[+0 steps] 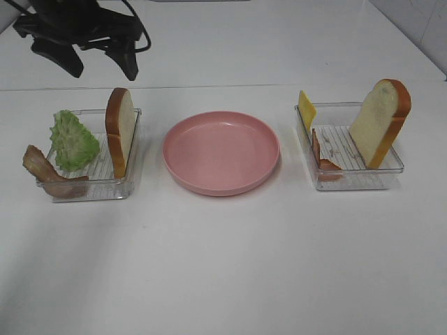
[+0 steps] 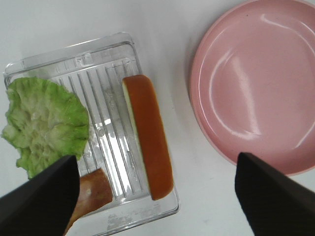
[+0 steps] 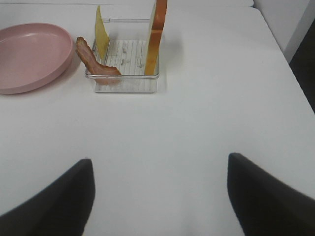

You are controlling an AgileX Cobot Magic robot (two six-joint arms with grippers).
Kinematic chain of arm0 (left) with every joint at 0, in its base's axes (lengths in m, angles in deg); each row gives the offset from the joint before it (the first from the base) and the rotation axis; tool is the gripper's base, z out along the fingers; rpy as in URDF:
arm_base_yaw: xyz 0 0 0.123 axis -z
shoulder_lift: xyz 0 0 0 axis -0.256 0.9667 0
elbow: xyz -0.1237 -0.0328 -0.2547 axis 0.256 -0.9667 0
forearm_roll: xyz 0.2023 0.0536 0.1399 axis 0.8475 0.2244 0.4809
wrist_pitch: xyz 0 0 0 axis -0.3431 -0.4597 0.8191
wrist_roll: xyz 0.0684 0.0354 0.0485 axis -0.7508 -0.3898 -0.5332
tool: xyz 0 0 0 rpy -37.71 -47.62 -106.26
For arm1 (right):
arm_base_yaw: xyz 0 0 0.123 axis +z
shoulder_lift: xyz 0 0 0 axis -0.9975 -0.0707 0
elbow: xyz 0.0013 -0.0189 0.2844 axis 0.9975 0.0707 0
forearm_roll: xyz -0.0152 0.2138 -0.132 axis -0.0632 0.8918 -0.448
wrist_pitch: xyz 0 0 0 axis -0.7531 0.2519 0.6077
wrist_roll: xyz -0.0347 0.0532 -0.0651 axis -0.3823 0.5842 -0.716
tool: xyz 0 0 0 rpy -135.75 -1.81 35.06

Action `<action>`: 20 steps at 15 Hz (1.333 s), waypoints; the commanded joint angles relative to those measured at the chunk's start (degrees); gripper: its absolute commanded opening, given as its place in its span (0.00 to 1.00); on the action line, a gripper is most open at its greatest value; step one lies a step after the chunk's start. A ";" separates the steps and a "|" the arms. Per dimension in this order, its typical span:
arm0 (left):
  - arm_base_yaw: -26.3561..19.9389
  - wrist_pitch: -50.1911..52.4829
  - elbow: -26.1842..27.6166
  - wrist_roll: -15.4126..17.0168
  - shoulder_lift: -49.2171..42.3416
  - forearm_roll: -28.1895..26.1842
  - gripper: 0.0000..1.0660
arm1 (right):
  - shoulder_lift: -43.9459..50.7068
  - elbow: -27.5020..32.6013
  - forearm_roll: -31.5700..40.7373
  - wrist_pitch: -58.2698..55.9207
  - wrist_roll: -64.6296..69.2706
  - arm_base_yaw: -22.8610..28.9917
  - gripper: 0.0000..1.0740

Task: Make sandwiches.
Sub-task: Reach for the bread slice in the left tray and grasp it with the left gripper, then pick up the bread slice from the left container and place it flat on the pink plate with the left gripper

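**Sandwich parts seen unassembled in two trays, both grippers spread wide**

No sandwich is stacked. The round pink plate (image 1: pixel 221 151) is seen bare at the middle of the white table (image 1: pixel 223 279), between two trays.

In the clear ribbed plastic tray on the left (image 1: pixel 98 167), a white bread slice with orange-brown crust (image 1: pixel 120 132) is stood on edge against the wall nearest the plate. A green lettuce leaf (image 1: pixel 72 142) is propped beside it, and a brown bacon strip (image 1: pixel 45 171) is draped over the outer corner.

In the clear plastic tray on the right (image 1: pixel 353 178), a second crusted bread slice (image 1: pixel 380 122) is leaned upright. A yellow cheese square (image 1: pixel 306 108) and a reddish-brown strip (image 1: pixel 323 157) are set at the plate side.

The left gripper (image 2: pixel 157 196) is held above the left tray, fingers wide apart and nothing gripped. The right gripper (image 3: pixel 157 196) is held over bare table, well apart from its tray, fingers likewise wide and nothing gripped.
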State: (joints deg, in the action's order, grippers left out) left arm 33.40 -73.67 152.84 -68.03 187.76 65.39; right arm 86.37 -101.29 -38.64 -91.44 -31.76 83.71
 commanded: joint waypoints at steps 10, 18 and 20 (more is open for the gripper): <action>4.81 -4.07 8.42 10.08 14.50 10.43 0.71 | 0.63 -0.06 -0.06 0.63 0.00 -0.40 0.66; 4.81 -4.35 8.59 9.85 14.61 12.09 0.00 | 0.63 -0.06 -0.06 0.63 0.00 -0.40 0.66; 4.81 -7.22 11.06 9.74 11.92 11.92 0.00 | 0.63 -0.06 -0.06 0.63 0.00 -0.40 0.66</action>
State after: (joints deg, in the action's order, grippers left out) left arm 38.09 -80.21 163.55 -58.34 200.82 77.08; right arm 86.37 -101.29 -38.64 -91.44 -31.76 83.71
